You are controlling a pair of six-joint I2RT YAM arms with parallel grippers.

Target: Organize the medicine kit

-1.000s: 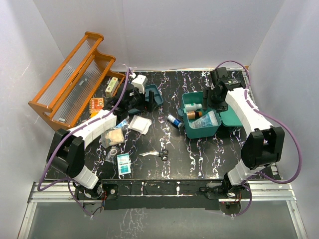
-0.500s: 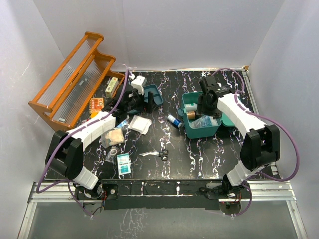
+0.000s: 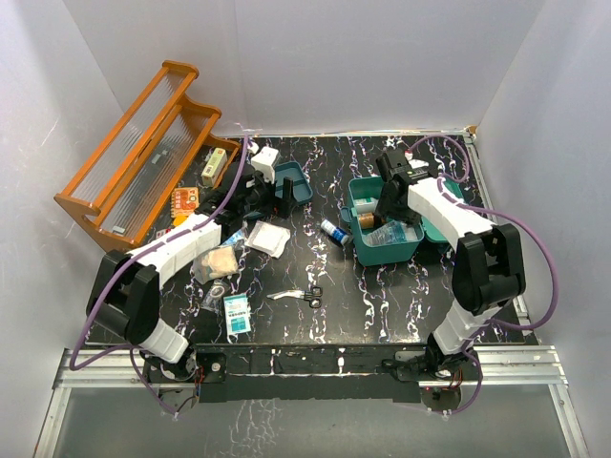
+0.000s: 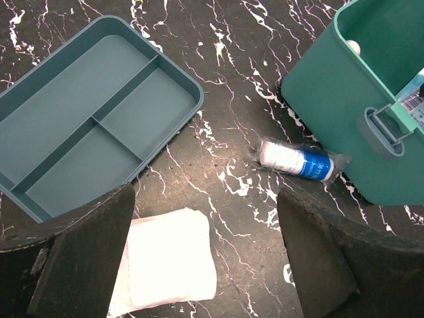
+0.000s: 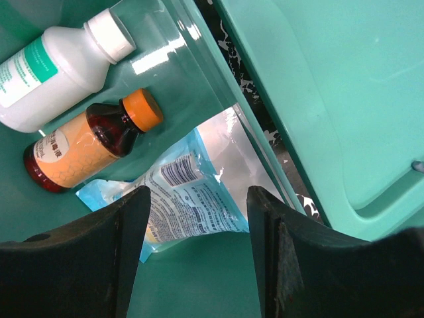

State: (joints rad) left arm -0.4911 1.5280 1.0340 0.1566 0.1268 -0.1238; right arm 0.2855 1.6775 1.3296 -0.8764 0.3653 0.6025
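Showed medicine kit point(image 3: 389, 252) lid-open at right of worktop point(image 3: 382, 296), holding white bottle point(image 5: 53, 63), orange-capped brown bottle point(image 5: 86, 139) and barcoded blue packet point(image 5: 185, 199), label print too small to read. Found right end effector point(image 5: 199, 252) parted, empty, above packet; left end effector point(image 4: 204, 252) wide open, empty, above divided tray point(image 4: 99, 126).

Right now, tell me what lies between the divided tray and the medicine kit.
A blue-and-white wrapped roll lies there, nearer the medicine kit than the divided tray; the left wrist view shows it.

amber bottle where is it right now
In the right wrist view the amber bottle lies on its side inside the kit, between the white bottle and the blue pouch.
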